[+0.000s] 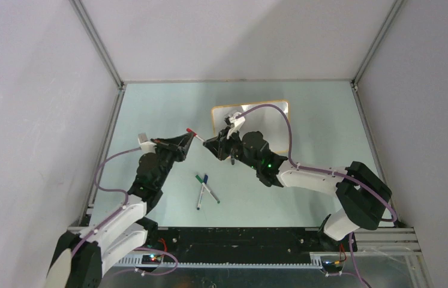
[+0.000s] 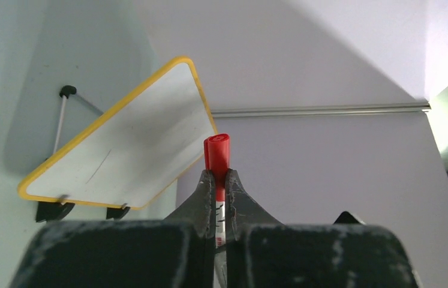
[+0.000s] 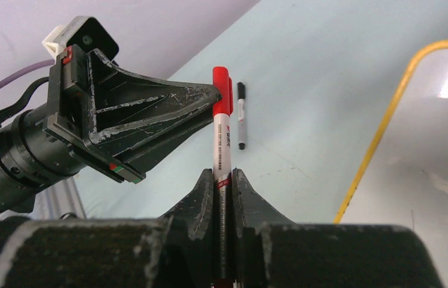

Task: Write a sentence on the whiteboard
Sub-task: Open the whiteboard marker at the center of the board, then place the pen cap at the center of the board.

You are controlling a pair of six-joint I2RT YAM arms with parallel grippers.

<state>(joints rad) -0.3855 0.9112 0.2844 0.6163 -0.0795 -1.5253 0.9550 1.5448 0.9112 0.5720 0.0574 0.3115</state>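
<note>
Both arms meet above the middle of the pale green table, joined by one red marker. The left gripper is clamped on the marker's red cap, fingers pressed tight against it, with the cap's tip poking out beyond them. The right gripper is pinched on the white barrel lower down, so the pen runs straight from one pair of fingers to the other, held at both ends and off the table. The whiteboard stands at the far side of the table, just beyond the right gripper, propped at a tilt on its two black clip feet. In the top view the right arm's wrist and cable cover part of it. Its yellow-orange frame is plain to see, and the white face that shows carries a faint thin stroke. Nearer the bases, two more markers lie crossed on the table — one green-capped, one blue-capped — well apart from both grippers
</note>
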